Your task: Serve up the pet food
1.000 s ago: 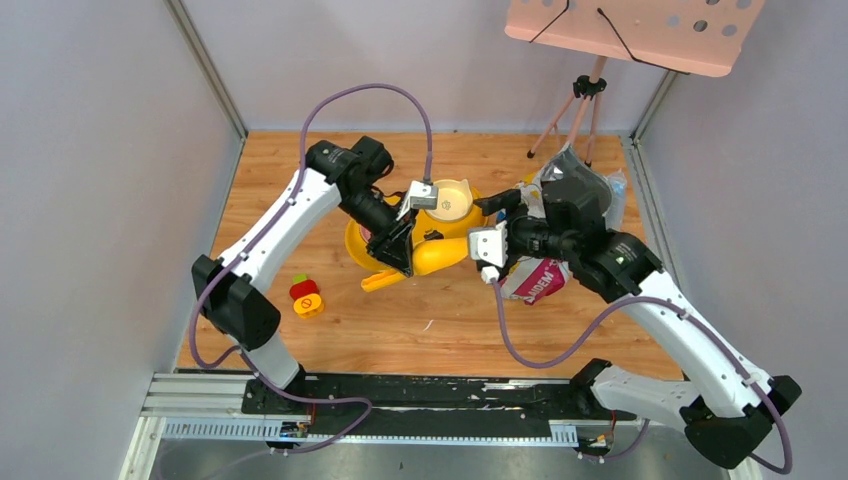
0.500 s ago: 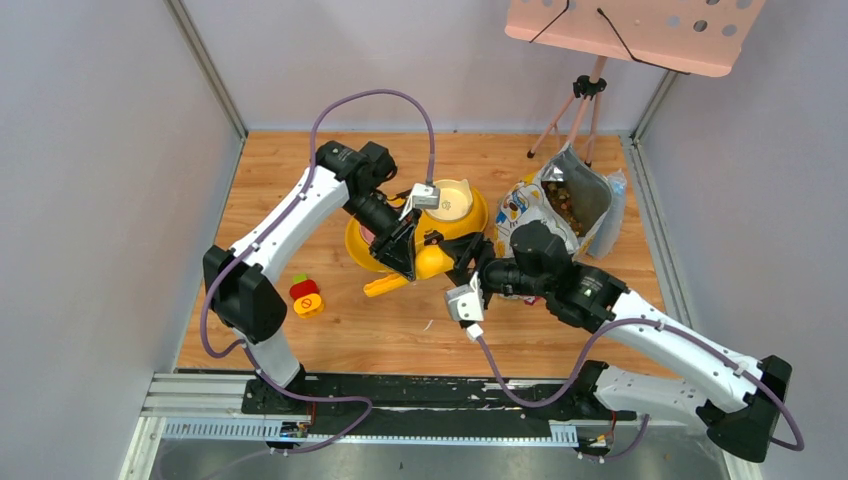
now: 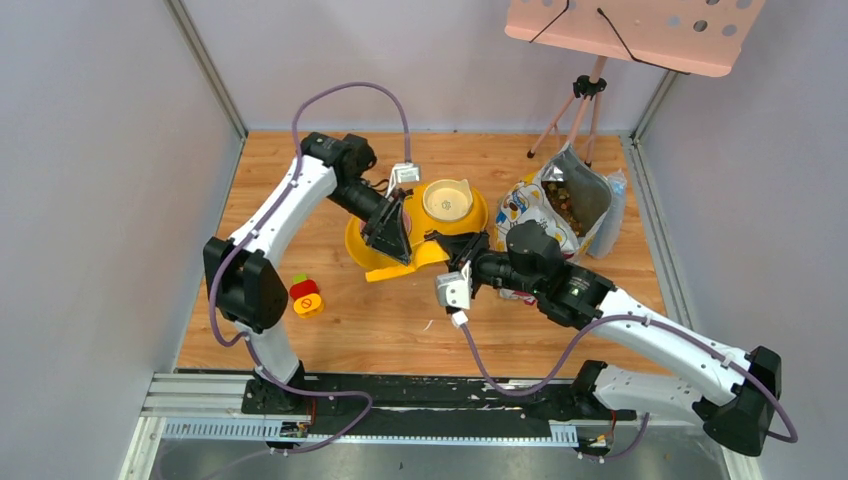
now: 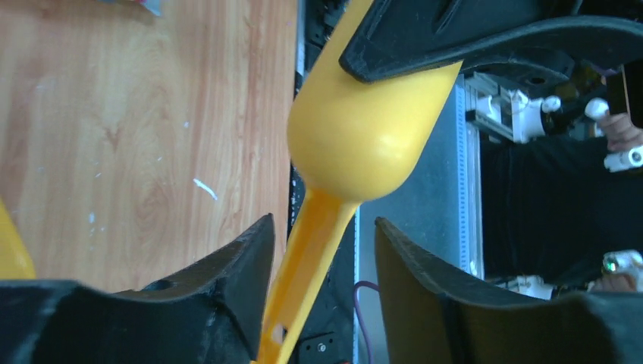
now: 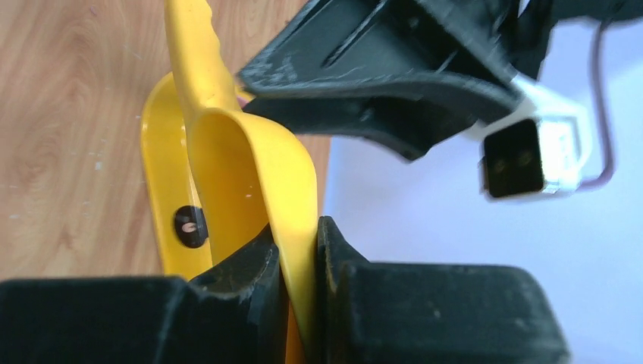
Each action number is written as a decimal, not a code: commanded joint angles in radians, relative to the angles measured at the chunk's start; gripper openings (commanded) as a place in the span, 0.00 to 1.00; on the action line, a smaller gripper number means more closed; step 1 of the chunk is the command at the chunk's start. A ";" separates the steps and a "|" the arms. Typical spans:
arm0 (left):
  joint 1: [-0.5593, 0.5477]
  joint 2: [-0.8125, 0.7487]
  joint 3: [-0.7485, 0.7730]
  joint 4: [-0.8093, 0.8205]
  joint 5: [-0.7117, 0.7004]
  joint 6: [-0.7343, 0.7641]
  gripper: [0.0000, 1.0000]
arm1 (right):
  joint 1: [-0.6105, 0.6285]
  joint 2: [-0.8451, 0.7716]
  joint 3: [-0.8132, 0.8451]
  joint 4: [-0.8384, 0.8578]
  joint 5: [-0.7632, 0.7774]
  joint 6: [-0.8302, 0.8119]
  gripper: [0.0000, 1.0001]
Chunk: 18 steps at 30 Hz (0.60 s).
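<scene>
Right arm swung from white foil bag to yellow plastic scoop; right gripper clenched on its wall. Left gripper released, straddling handle. Brown kibble pellets inside bag, far-right corner.

Yellow scoop: I read it as smooth moulded plastic, glossy, with soft highlights on the rounded back.

Table under the scoop: wood grain, low sheen, flecked with small white specks.

Left gripper and right gripper, both at the scoop: matt black plastic, faintly grainy to my eye.

Bag right of the scoop: crinkled foil, shiny silver inside, glossy print outside.

Pet food in it: dry, matt brown granules.
</scene>
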 commanded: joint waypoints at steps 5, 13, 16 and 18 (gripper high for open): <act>0.209 -0.199 0.068 0.332 -0.052 -0.412 0.75 | -0.059 0.054 0.231 -0.238 0.069 0.566 0.00; 0.233 -0.569 -0.258 1.058 -0.350 -0.862 0.97 | -0.293 0.234 0.567 -0.454 -0.134 1.143 0.00; 0.239 -0.573 -0.277 1.112 -0.324 -0.929 0.97 | -0.393 0.276 0.610 -0.430 -0.241 1.309 0.00; 0.245 -0.550 -0.278 1.153 -0.247 -1.005 0.97 | -0.444 0.299 0.616 -0.399 -0.298 1.406 0.00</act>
